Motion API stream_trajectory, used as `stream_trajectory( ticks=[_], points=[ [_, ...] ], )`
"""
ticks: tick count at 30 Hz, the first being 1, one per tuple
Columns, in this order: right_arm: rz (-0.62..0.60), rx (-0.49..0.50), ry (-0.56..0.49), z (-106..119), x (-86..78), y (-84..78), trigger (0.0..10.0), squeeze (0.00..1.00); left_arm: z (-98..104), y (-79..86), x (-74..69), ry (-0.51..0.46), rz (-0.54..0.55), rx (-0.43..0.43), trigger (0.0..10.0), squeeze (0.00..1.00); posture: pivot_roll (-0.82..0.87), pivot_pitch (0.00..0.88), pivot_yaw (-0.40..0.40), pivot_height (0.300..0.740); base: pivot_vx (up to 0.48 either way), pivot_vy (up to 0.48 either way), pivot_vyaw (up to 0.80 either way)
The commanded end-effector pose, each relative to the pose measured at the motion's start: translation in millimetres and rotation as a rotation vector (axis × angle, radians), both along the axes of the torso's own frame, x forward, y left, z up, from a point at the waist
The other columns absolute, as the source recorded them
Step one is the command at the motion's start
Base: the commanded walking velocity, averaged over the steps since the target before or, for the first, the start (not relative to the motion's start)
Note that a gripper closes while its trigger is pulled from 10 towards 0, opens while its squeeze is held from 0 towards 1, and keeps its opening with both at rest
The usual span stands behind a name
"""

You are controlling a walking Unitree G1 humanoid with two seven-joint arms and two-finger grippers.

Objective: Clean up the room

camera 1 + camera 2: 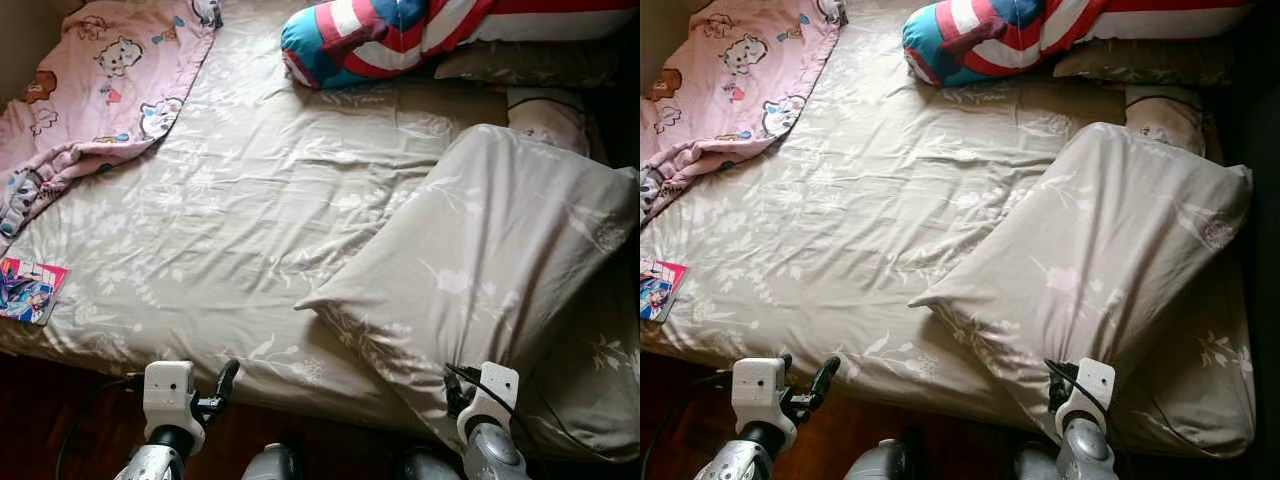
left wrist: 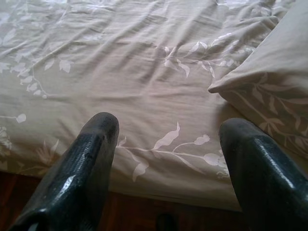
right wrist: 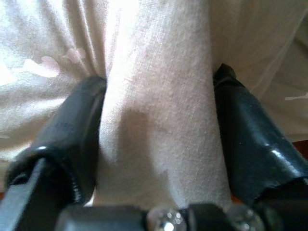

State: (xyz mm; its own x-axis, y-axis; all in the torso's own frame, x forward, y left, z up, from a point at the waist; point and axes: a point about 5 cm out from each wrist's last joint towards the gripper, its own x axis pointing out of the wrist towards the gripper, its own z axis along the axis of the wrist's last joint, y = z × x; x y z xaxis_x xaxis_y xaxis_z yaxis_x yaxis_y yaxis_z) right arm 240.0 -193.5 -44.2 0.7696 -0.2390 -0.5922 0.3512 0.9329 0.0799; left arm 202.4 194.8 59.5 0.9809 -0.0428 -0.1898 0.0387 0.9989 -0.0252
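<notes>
Head views: bed (image 1: 250, 200) covered with a beige floral sheet, seen from its near edge. Large pillow (image 1: 500, 270) in matching beige fabric lies on the robot's right side of the bed, its near end at the mattress edge. Right hand (image 1: 462, 392) sits at that near end, fabric bunched above it. Left hand (image 1: 226, 385) hangs just off the bed edge over the dark floor (image 1: 60, 410), fingers apart, holding nothing. Pink cartoon blanket (image 1: 100, 80) lies crumpled at the far left corner. Red, white and blue striped cushion (image 1: 370, 35) lies at the far side, with a second beige pillow (image 1: 530, 62) beside it. Small colourful booklet (image 1: 30, 290) rests at the left edge of the bed.

Left wrist view: two black fingers (image 2: 82, 178) spread wide, sheet beyond them, corner of the pillow (image 2: 269, 86) just beside.

Right wrist view: fingers (image 3: 72, 139) clamped on a thick fold of pillow fabric (image 3: 159, 120), one either side.
</notes>
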Motion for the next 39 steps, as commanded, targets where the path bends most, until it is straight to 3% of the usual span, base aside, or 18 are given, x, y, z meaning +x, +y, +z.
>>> stream_trajectory(
  ticks=[1,15,24,32,36,38,39],
  points=[
    [-0.023,0.045,0.175,-29,-41.0,7.1,0.0,0.00,-7,2.7,-8.1,0.049,0.013,-0.008,10.0,0.00,0.13,0.378,0.145,0.740,0.000,0.000,0.00],
    [-0.028,0.039,0.170,-29,-40.9,8.7,0.0,0.00,-6,0.0,-7.6,0.046,0.017,-0.015,10.0,0.00,0.12,0.367,0.140,0.740,0.000,0.000,0.00],
    [-0.049,0.021,0.166,-25,-35.2,4.5,0.0,0.00,-8,0.5,4.8,0.034,0.022,-0.016,10.0,0.00,0.10,0.323,0.123,0.740,0.000,0.000,0.00],
    [-0.096,-0.046,0.136,-14,-20.2,-12.1,0.0,0.00,-13,-3.1,26.8,0.010,0.028,-0.023,10.0,0.00,0.04,0.246,0.086,0.740,0.000,0.000,0.00],
    [-0.168,-0.093,0.113,-6,-13.9,-28.4,0.0,0.00,-13,-3.4,35.7,-0.005,0.041,-0.033,10.0,0.00,0.02,0.219,0.076,0.740,0.000,0.000,0.00],
    [-0.196,-0.203,0.117,3,-10.7,-47.6,0.0,0.00,-15,-2.5,41.8,-0.011,0.047,-0.032,10.0,0.00,-0.01,0.186,0.064,0.740,0.000,0.000,0.00],
    [-0.196,-0.203,0.117,3,-10.7,-47.6,0.0,0.00,-15,-2.5,41.8,-0.011,0.047,-0.032,10.0,0.00,-0.01,0.186,0.064,0.740,0.000,0.000,0.00]
  ],
)
